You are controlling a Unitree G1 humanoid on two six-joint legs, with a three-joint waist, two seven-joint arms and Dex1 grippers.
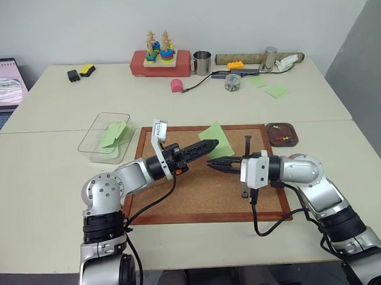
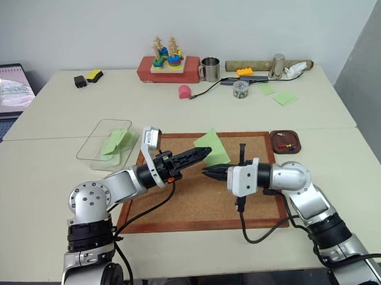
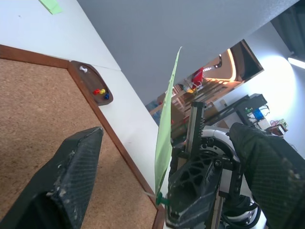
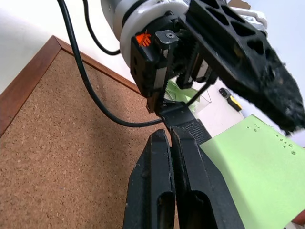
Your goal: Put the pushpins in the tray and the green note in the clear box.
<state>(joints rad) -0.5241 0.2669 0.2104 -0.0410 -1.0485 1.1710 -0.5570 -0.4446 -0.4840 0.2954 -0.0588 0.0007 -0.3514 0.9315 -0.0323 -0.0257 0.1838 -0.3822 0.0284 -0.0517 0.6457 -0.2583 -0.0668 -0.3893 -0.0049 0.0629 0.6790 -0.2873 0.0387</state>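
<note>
Nearest are the two arms, meeting over the middle of the cork board [image 1: 181,200]. The right gripper [image 1: 212,165] is squeezed shut. It seems to pinch a green pushpin [image 3: 160,200] with the green note [image 1: 216,141] stuck on it, so the paper stands up from its tip. The left gripper [image 1: 207,148] comes in from 9 o'clock with its two black fingers spread wide, one on each side of the paper. It is not holding anything yet.

So the step in hand looks like passing the note from one arm to the other. Next, I think the left fingers must close on the paper, flat and gentle, so it does not tear. Then the pin has to come free.

Farther back, at 2 o'clock from the grippers, sits the small brown tray [image 1: 283,135], just off the board's corner. Some coloured pushpins [image 1: 280,138] lie in it already. At 10 o'clock is the clear box [image 1: 105,137], with other green notes inside. That is where this note should go.
</note>
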